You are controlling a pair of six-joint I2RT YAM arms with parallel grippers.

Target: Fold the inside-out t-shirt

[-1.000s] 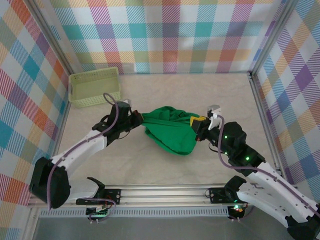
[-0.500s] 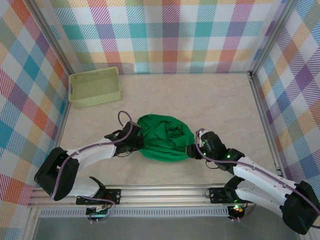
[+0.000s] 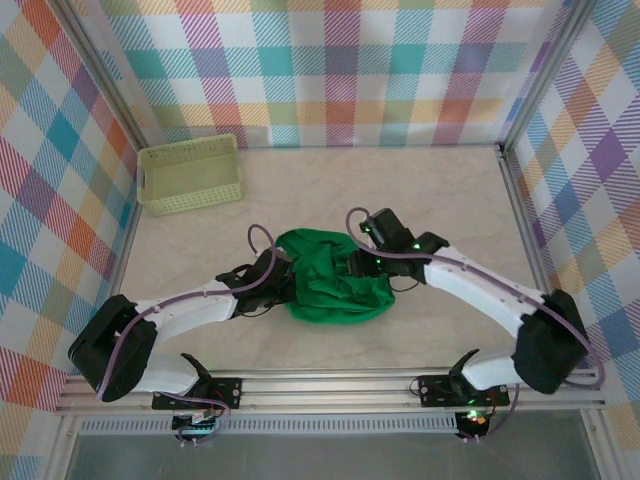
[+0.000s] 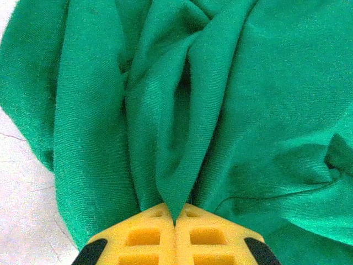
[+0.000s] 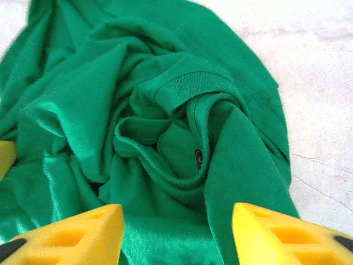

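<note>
Item one, the t-shirt (image 3: 333,285): plain bright green cloth, soft and heavily creased, lying in a rounded, bunched heap on the table (image 3: 450,200) near the middle, a little toward the near edge, between the two arms. The right wrist view shows its folds twisting inward around a ribbed band (image 5: 190,83), with a small dark tag (image 5: 198,158) just below it; which opening the band belongs to cannot be told. Item two, the basket (image 3: 192,204): pale yellow-green lattice plastic, rectangular, upright, set at the far left corner of the table, well apart from the t-shirt; its floor is in plain view across part of the inside. Item three, the left gripper (image 3: 284,284): at the left edge of the heap, low to the table; in the left wrist view its (image 4: 175,214) yellow fingers are pressed together with a pleat of the green cloth pinched between the tips, so it is grasping the t-shirt. Item four, the right gripper (image 3: 361,264): over the right part of the heap; in the right wrist view its (image 5: 176,223) yellow fingers stand well apart, released, the crumpled cloth lying below and between them with nothing clamped.
</note>
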